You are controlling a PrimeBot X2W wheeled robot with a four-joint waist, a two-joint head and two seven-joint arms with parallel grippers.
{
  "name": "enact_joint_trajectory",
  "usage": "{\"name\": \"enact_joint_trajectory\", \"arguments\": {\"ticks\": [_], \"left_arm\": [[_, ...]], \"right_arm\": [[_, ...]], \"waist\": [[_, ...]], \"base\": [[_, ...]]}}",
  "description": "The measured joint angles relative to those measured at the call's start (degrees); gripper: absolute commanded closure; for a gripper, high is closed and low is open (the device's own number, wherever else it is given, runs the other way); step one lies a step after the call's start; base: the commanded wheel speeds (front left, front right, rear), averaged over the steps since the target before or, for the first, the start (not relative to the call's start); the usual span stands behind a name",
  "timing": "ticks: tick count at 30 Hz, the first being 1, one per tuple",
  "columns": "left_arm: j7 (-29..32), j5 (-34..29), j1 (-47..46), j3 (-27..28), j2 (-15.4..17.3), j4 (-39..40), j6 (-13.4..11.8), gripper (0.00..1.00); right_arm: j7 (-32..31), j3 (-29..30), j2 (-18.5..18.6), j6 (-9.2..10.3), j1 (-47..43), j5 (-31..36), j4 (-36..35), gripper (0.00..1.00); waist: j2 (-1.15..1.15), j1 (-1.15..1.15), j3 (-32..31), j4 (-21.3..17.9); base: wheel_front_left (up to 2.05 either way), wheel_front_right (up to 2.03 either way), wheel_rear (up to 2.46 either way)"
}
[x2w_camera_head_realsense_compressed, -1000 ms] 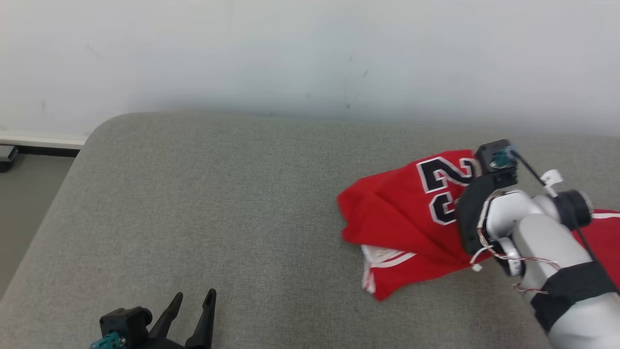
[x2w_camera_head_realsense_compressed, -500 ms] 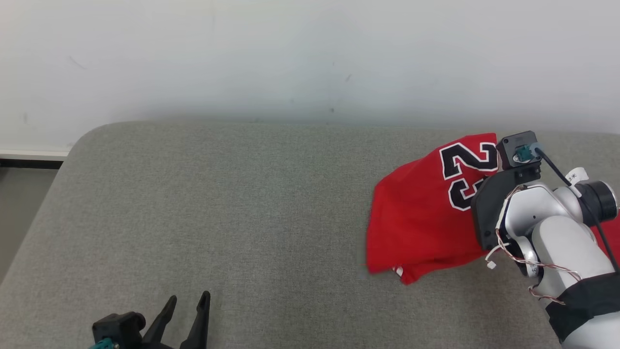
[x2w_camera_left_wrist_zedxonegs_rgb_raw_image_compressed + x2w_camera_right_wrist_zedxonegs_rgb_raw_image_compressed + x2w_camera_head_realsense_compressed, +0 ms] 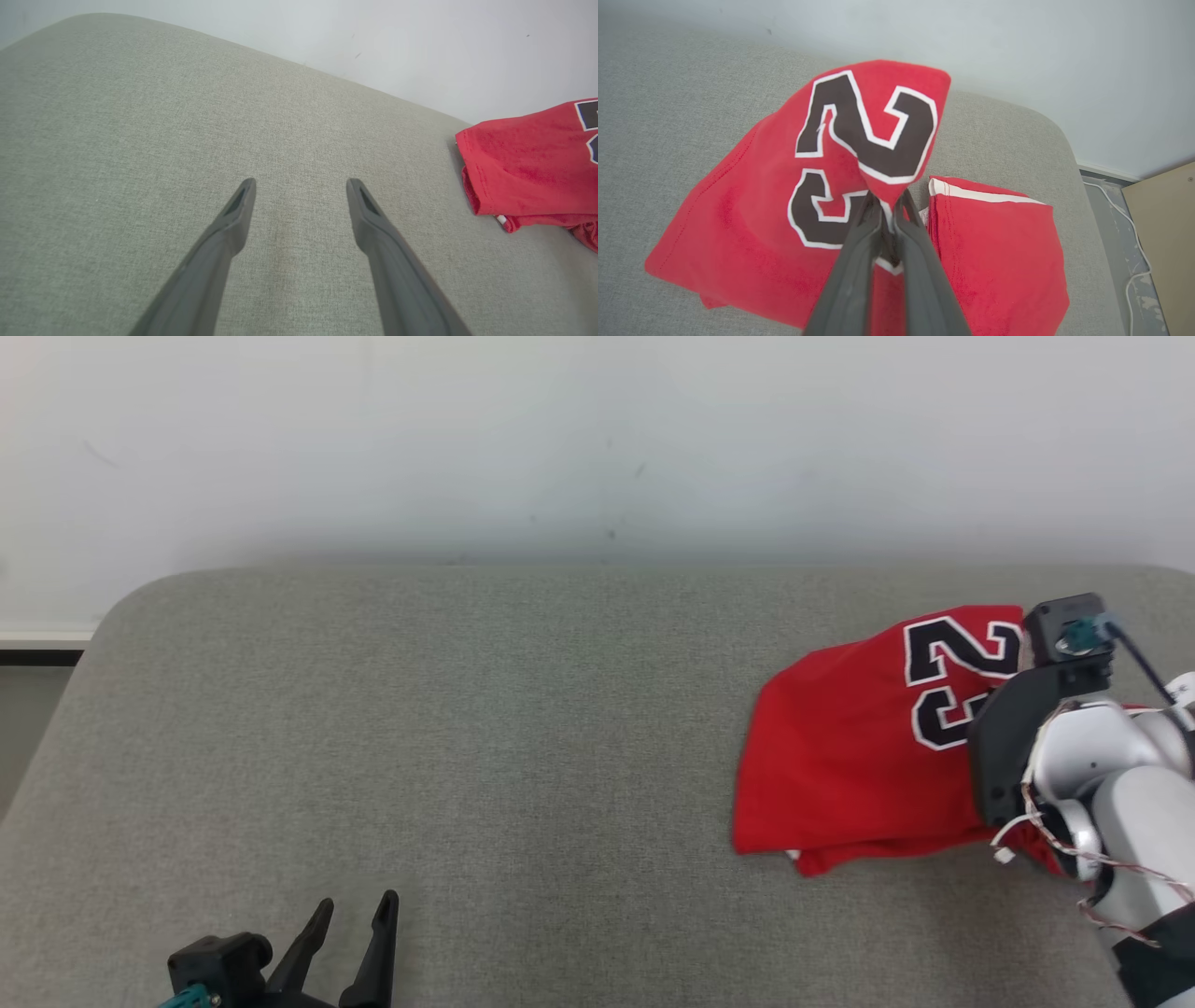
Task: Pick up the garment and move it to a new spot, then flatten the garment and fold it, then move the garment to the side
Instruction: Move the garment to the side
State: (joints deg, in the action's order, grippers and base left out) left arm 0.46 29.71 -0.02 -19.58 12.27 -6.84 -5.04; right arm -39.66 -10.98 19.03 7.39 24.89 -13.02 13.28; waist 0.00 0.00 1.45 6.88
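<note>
The garment [image 3: 859,747] is a red jersey with a black, white-edged "23", lying bunched at the right end of the grey cushion [image 3: 467,709]. In the right wrist view my right gripper [image 3: 887,200] is shut on a fold of the garment [image 3: 761,210] near the numerals, lifting that part off the cushion. Its wrist [image 3: 1046,728] covers the cloth's right side in the head view. My left gripper [image 3: 353,910] sits open at the lower left, far from the cloth. Its fingers [image 3: 233,214] hover over bare cushion, with the garment [image 3: 523,163] off to their right.
A white wall [image 3: 597,439] runs behind the cushion. The cushion's rounded left end [image 3: 103,625] drops to the floor. Past its right end lie floor, a white cable [image 3: 1134,261] and a tan board [image 3: 1167,224].
The head camera has turned, shifting the picture. My right gripper has pulled the jersey toward the right, and the white-striped edge that showed below has gone under the cloth.
</note>
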Motion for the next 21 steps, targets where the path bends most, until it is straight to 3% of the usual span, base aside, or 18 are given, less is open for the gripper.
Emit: {"name": "enact_joint_trajectory", "arguments": {"ticks": [21], "left_arm": [[1.5,0.0,-0.9,-1.0,0.4,0.4,0.1,0.00]], "right_arm": [[-8.3,5.3,6.1,0.00,-1.0,0.2,-6.5,1.00]], "waist": [[0.00,0.01,2.1,-2.4]], "base": [[0.00,0.00,0.00]]}}
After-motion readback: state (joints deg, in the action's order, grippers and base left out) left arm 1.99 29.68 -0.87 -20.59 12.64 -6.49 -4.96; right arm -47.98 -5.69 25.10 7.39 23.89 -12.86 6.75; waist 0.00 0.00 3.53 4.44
